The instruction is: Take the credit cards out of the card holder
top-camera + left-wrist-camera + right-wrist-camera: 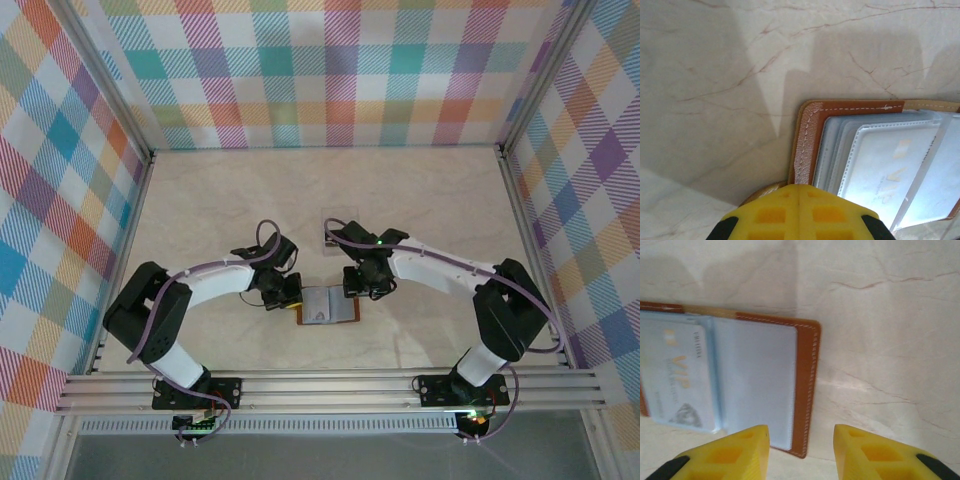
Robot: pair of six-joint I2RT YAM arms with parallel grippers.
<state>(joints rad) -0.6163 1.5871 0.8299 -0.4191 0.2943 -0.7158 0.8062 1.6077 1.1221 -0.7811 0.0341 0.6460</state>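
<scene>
From above, the brown wallet (pixel 328 306) lies open and flat on the table (pixel 210 200), close to the arms. The left gripper (pixel 284 293) is at its left edge and the right gripper (pixel 364 288) is at its right edge. The cards are too small to make out here.

From the left wrist, the left gripper (pixel 799 192) is shut tight, with nothing between its yellow fingers. It sits right at the wallet's (pixel 809 131) left edge. It may be pushing down on it, but I cannot tell if it touches. A pale card (pixel 890 165) lies inside a clear pocket.

From the right wrist, the right gripper (pixel 801 436) is partly open and holds nothing. The wallet's (pixel 807 365) right edge shows in the gap. A pale card (pixel 680 375) with gold letters sits off to one side, not between the fingers.

The cards are thin, flat and tucked in, so I think the fingers could slip off. They could also pinch the pocket and not the card. If the left gripper does not press hard enough, the whole wallet could slide or lift up with the card
</scene>
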